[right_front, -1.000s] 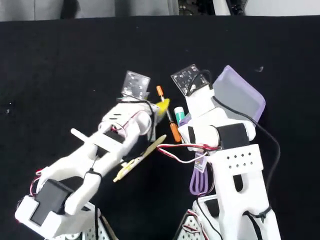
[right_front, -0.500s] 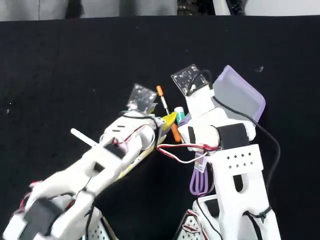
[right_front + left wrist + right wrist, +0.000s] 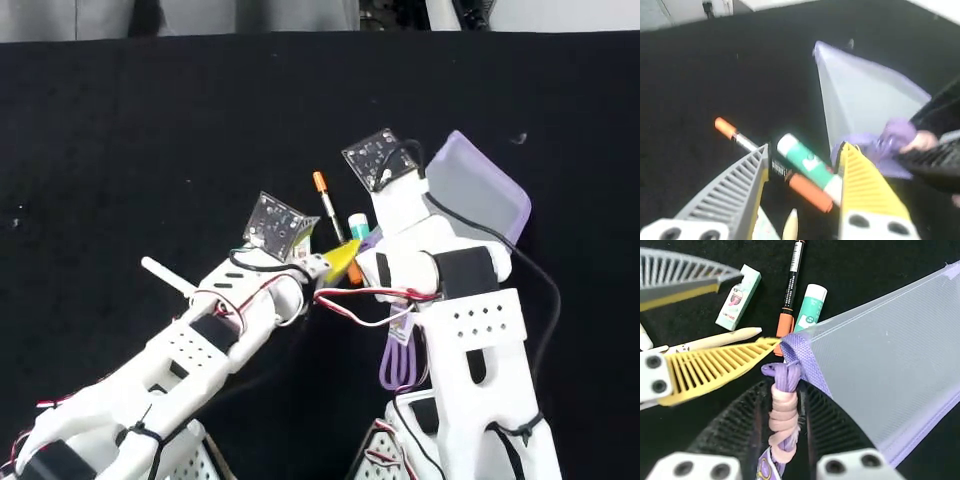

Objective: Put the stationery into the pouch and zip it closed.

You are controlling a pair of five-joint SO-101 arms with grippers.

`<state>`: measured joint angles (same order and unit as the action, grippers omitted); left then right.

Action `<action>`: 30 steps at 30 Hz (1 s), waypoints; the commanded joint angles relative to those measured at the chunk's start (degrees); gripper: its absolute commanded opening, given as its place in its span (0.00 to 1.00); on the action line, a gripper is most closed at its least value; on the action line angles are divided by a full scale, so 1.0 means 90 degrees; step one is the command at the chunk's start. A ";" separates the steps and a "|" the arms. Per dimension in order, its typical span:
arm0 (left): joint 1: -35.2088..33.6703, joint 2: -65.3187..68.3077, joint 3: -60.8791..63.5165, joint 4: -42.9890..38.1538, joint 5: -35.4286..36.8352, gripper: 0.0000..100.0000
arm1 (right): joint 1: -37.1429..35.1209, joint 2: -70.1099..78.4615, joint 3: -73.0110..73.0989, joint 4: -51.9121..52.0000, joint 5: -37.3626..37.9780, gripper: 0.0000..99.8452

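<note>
The translucent purple pouch [image 3: 480,190] lies at the middle right. My right gripper [image 3: 785,385] is shut on its purple and pink zip cord [image 3: 784,415] at the pouch's [image 3: 890,370] corner. My left gripper [image 3: 804,150] is open, with its grey finger [image 3: 735,195] and yellow finger [image 3: 865,195] either side of the green glue stick [image 3: 807,162] and the orange marker [image 3: 810,192]. The left gripper [image 3: 338,262] sits close to the right gripper [image 3: 372,240]. An eraser [image 3: 738,297] and a cream pen [image 3: 715,342] lie beside the marker [image 3: 790,285] and the glue stick [image 3: 810,307].
A thin white stick [image 3: 165,275] lies on the black table [image 3: 150,120] left of the left arm. The pouch's purple strap loop [image 3: 397,360] hangs under the right arm. The far and left parts of the table are bare.
My left arm has swung towards the right arm and the pouch corner, and its gripper now stands over the glue stick. It now covers the cream pen. The right arm has kept still.
</note>
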<state>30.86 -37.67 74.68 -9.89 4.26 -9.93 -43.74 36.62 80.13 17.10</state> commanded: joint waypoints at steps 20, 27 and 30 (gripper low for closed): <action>0.0552 -0.0186 -0.0591 0.0381 0.0010 0.23 | 0.0107 -0.0239 -0.0103 -0.0137 0.0059 0.01; 0.0190 0.0908 -0.1275 0.0381 0.0010 0.23 | 0.0107 -0.0239 -0.0103 -0.0107 0.0059 0.01; 0.0112 0.1729 -0.1724 0.0381 0.0010 0.23 | 0.0107 -0.0239 -0.0103 -0.0098 0.0059 0.01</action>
<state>33.05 -26.95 65.71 -6.55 4.26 -9.85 -43.74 36.62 80.13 17.01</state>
